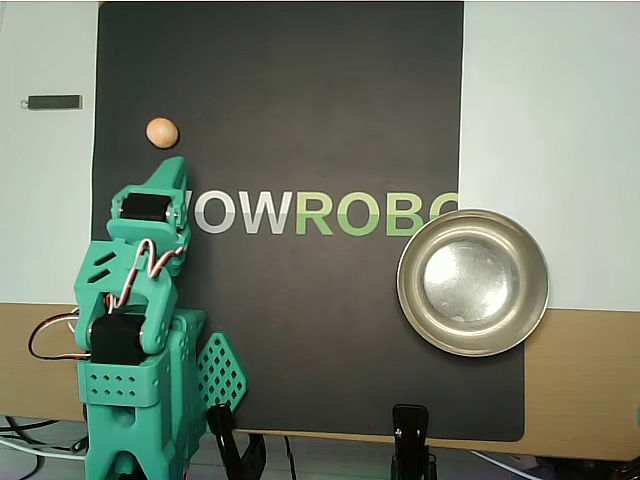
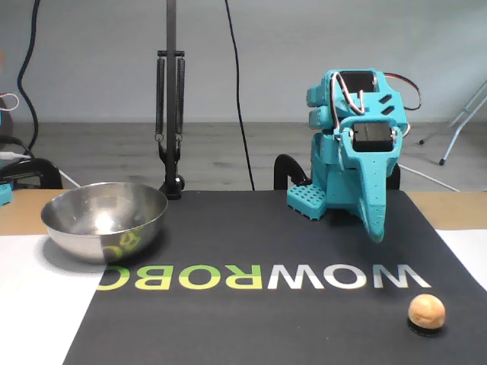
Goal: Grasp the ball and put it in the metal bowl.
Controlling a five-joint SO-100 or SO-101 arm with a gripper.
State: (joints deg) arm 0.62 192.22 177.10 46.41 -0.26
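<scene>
Ball [image 1: 162, 132] rests near the mat's [image 1: 300, 100] left edge in the overhead view. Metal bowl [image 1: 473, 282] overlaps its right edge. End effector [image 1: 170, 172], closed and empty, points toward the ball.

The arm's base [image 1: 125, 420] runs off the bottom edge of the overhead view. A white sheet covers the last letters of the mat's word [image 1: 325, 212] there. The gripper [image 2: 374, 228] points down; its jaws cannot be told apart.

Plain pale grey wall [image 2: 91, 53] at the back, grey-brown floor [image 2: 228, 156] below it. Wood-toned bench [image 1: 580, 380] topped with white sheets [image 1: 550, 120] and a black mat [image 1: 290, 110]. Cables [image 2: 237, 99] dangling down. Soft, even daylight-ish lighting.
</scene>
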